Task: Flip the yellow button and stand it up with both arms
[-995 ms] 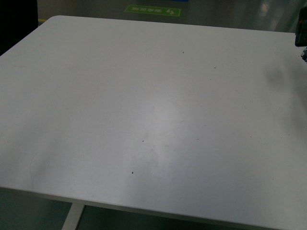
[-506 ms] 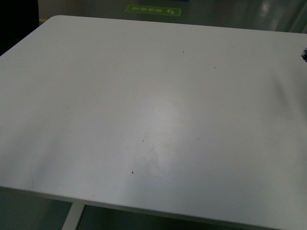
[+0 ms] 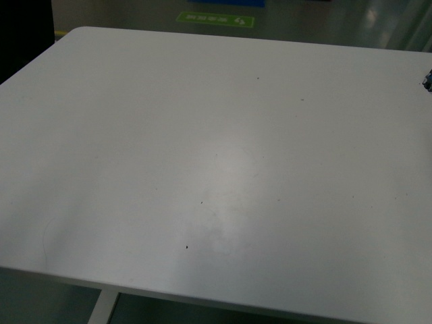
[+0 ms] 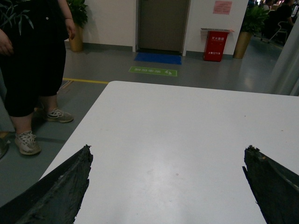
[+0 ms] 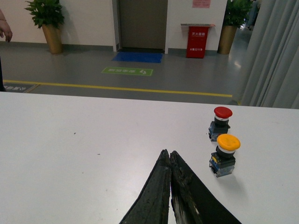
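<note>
The yellow button [image 5: 225,155] stands upright on the white table [image 5: 84,154] in the right wrist view, cap up on its black-and-bluish block. My right gripper [image 5: 167,153] is shut and empty, its tips a short way from the button and not touching it. My left gripper [image 4: 167,151] is open and empty above bare table, its two black fingers [image 4: 70,179] far apart. In the front view neither gripper shows; a tiny dark piece [image 3: 428,79] at the right edge cannot be identified.
A red button [image 5: 221,122] stands upright just beyond the yellow one. A person [image 4: 32,70] stands on the floor off the table's far corner in the left wrist view. The table's far edge [image 5: 140,94] runs across the right wrist view.
In the front view the dark gripper part at the upper right edge and its shadow have left the picture. The table now sits slightly lower in the frame.
</note>
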Controlling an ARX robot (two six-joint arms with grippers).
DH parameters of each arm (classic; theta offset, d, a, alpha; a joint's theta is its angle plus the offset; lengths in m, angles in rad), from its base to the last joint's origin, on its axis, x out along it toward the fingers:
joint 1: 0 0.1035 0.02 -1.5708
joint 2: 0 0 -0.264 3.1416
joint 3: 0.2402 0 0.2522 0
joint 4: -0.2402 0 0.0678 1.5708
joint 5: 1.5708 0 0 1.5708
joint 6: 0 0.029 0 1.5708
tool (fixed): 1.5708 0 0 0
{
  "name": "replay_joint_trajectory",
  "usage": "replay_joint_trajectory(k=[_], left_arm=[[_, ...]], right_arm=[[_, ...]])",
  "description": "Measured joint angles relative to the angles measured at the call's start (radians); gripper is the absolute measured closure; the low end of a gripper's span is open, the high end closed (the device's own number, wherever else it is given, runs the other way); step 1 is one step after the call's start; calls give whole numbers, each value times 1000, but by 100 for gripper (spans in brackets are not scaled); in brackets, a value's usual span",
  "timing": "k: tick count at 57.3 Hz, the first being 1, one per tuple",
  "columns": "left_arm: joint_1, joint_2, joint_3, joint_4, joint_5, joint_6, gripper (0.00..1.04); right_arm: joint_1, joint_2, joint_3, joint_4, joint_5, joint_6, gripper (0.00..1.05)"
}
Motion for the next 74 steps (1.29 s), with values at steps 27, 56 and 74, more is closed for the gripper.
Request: replay_joint_trajectory(k=[27, 56, 74], left_arm=[[0, 0, 0, 0, 0, 0, 7], [0, 0, 0, 0, 0, 0, 7], [0, 0, 0, 0, 0, 0, 7]], right_arm=[[0, -379, -142, -241, 0, 0, 101], [0, -756, -183, -565, 0, 0, 101], [0, -948, -184, -745, 0, 0, 101]])
